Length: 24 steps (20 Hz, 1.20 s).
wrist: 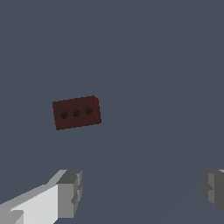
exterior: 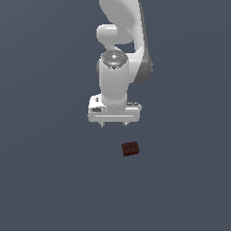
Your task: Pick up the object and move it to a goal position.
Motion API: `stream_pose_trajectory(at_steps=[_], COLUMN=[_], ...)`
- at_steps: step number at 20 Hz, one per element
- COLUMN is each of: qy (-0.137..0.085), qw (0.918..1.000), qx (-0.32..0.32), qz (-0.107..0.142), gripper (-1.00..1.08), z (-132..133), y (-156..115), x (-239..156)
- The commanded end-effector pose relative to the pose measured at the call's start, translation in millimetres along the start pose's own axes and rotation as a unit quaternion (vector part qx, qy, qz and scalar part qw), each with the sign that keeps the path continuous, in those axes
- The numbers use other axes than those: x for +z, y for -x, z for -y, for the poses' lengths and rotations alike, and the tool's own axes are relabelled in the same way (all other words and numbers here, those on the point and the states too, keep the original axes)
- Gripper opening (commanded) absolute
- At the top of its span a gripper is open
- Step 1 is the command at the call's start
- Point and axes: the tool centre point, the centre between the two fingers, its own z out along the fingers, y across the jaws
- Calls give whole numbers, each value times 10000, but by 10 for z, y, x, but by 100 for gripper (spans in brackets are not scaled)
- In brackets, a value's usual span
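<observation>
On a plain dark grey tabletop (exterior: 40,180), white pincer (exterior: 113,125) pointing down near the exterior view's middle, fingers (wrist: 70,192) spread wide apart and holding nothing, small reddish-brown block (exterior: 130,149) with three dark dots lying just beyond it toward the exterior view's right, untouched

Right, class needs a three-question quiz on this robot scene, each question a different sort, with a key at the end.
1. True or false: the gripper is holding the block.
2. Multiple choice: in the wrist view, how many dark dots show on the block's face? A) one B) three C) five
3. Short answer: in the exterior view, does the block lie below the gripper toward that view's left or right?

Key:
1. False. The fingers are spread wide with nothing between them, and the block lies apart on the grey surface.
2. B.
3. Slightly toward the exterior view's right.
</observation>
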Motion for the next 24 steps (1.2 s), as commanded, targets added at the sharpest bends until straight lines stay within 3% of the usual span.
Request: stream_pose_trajectory(at_steps=[1, 11, 24], qy=[0, 100, 71], qw=[10000, 9992, 10000], qx=[0, -380, -15], qz=[0, -40, -25], gripper=[100, 100, 100], z=[0, 113, 139], y=[0, -54, -75], x=[0, 3, 50])
